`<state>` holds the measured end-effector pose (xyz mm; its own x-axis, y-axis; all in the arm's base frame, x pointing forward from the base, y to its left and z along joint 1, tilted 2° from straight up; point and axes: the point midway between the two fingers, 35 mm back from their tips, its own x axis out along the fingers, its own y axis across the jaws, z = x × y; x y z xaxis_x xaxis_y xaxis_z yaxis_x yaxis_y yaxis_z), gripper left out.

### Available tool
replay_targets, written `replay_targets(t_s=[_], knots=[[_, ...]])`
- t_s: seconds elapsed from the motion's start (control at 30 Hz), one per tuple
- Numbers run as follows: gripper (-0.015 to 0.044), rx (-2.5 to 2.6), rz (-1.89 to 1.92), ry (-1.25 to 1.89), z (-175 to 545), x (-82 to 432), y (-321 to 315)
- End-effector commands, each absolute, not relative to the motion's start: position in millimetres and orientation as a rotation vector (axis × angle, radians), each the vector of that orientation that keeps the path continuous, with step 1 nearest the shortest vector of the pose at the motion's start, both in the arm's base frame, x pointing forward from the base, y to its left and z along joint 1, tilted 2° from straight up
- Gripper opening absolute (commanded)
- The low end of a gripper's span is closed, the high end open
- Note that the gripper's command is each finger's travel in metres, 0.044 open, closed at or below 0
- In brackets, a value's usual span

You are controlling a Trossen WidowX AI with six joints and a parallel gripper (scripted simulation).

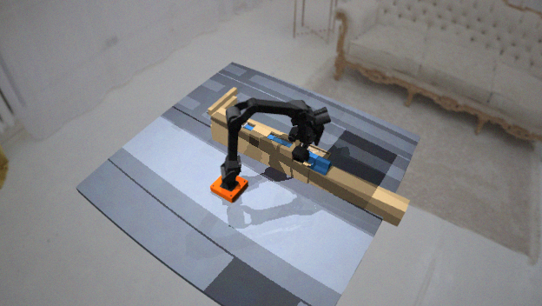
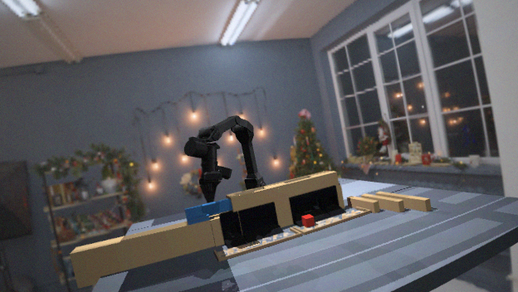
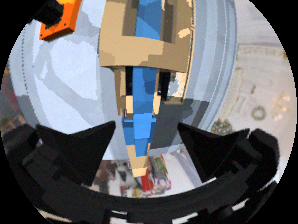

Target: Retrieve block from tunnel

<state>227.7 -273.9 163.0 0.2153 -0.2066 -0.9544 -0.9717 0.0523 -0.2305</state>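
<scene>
Hovering open, gripper [image 1: 304, 149] [image 2: 209, 201] [image 3: 147, 125] above blue handle [image 1: 320, 163] [image 2: 207, 211] [image 3: 141, 131].

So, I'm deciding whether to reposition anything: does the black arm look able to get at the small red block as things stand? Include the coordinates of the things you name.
Probably yes: the small red block [image 2: 308, 221] sits outside the wooden tunnel's [image 2: 283, 207] openings, seemingly uncovered, though the open claw [image 2: 209, 201] [image 3: 147, 125] must first clear the tunnel wall.

— What fills the room behind the table?
— A tufted sofa [image 1: 408, 48] with a carved wooden frame stands on a pale rug [image 1: 486, 209]. String lights [image 2: 193, 115] glow on a blue-gray wall [image 2: 104, 95].
— And to the sides?
— A garlanded shelf [image 2: 89, 197] stands left, a decorated tree [image 2: 308, 145] near the white-framed window [image 2: 426, 79], under ceiling tubes [image 2: 240, 21].
</scene>
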Motion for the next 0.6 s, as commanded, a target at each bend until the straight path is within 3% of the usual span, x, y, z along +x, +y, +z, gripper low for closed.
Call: replay_targets(t_s=[0.0,0.57], knots=[[0.044,-1.398,0.889,1.206,159,229,-274],[0.044,-1.398,0.889,1.206,131,230,-274]])
